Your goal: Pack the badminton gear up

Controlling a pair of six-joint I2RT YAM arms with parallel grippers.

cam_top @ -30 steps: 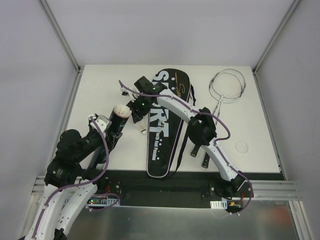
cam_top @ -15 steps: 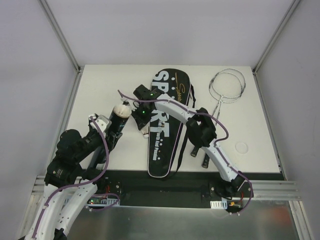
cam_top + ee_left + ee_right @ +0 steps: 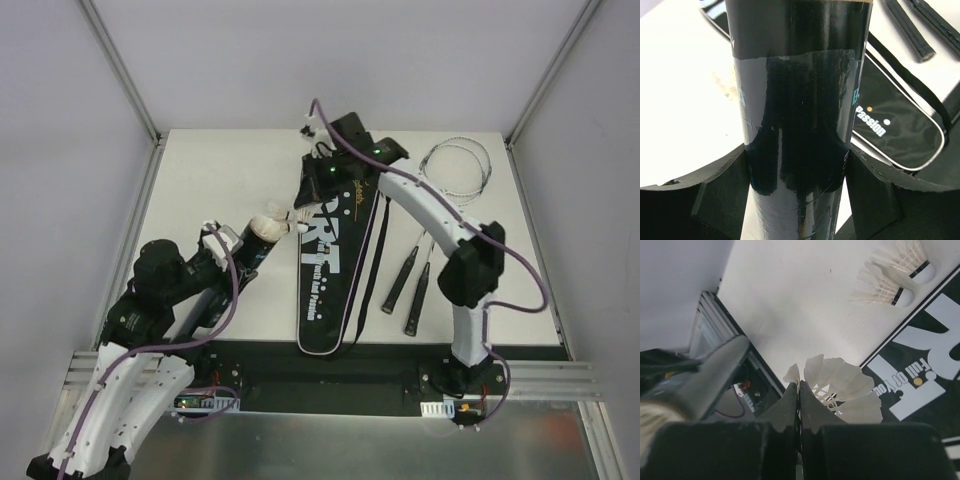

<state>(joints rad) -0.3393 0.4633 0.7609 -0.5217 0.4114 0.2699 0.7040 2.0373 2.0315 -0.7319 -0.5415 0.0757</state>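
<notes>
- Jaws of right gripper [image 3: 799, 390], pressed together, pinch white feather shuttlecock [image 3: 845, 390] for loading.
- Left gripper [image 3: 800, 175] jaws clamp long black tube [image 3: 800, 75], mouth angled, presumably to receive it.

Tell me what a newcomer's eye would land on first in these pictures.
The long black bag lettered SPORT lies down the middle of the table. Left of it, the left tool grips a black tube, tilted with its mouth toward the bag. The right tool, stretched over the bag's far end, pinches a white shuttlecock by its feathers near the tube's mouth.
</notes>
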